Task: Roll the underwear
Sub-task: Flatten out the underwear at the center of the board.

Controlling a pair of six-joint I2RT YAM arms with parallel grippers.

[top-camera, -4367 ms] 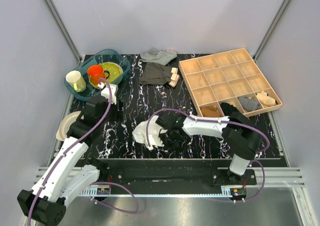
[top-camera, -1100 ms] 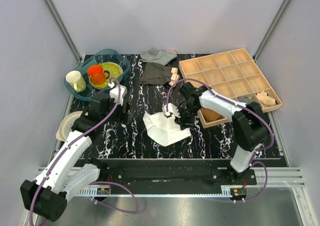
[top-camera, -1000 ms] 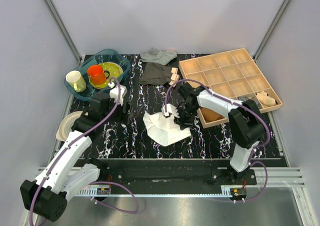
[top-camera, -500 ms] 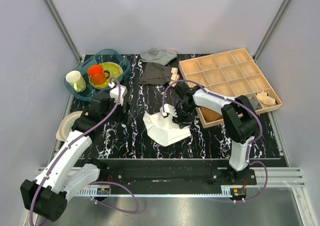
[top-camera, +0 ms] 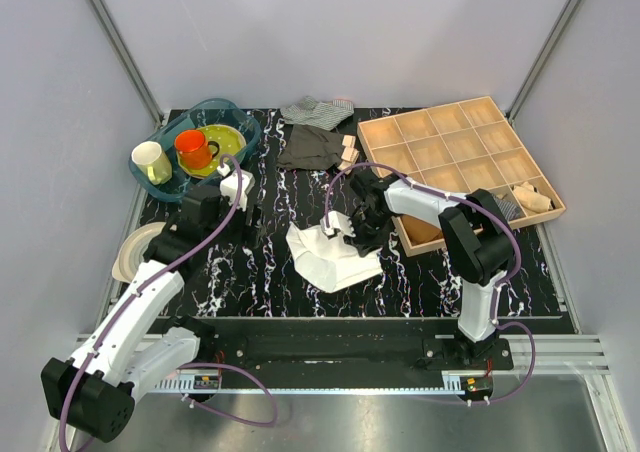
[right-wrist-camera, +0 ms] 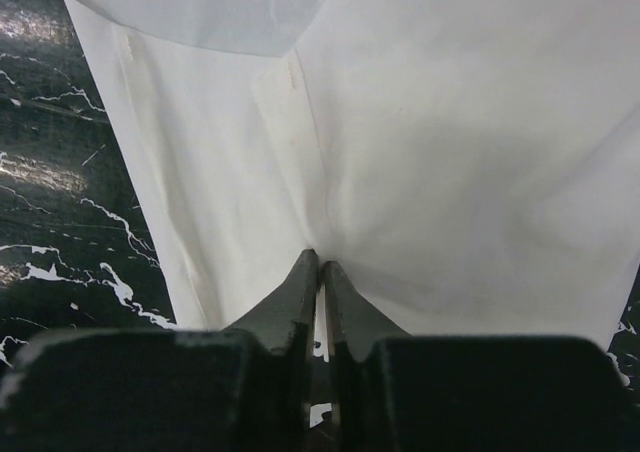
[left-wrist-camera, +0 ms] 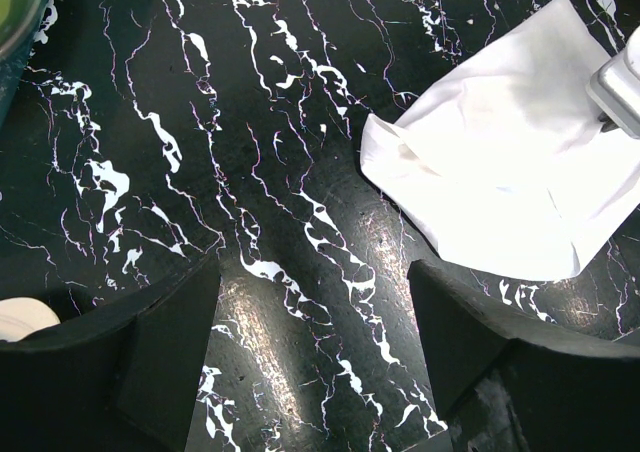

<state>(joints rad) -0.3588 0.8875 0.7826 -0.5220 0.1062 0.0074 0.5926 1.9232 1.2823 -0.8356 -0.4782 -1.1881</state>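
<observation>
Near the middle of the marbled mat, the underwear lies spread open. At its far right edge my right gripper pinches a fold of the white cloth, fingers nearly meeting. My left gripper hovers to its left, jaws wide and empty. Beyond, the wooden tray.

Left fingers spread wide, right fingers pinched shut, arm outstretched
</observation>
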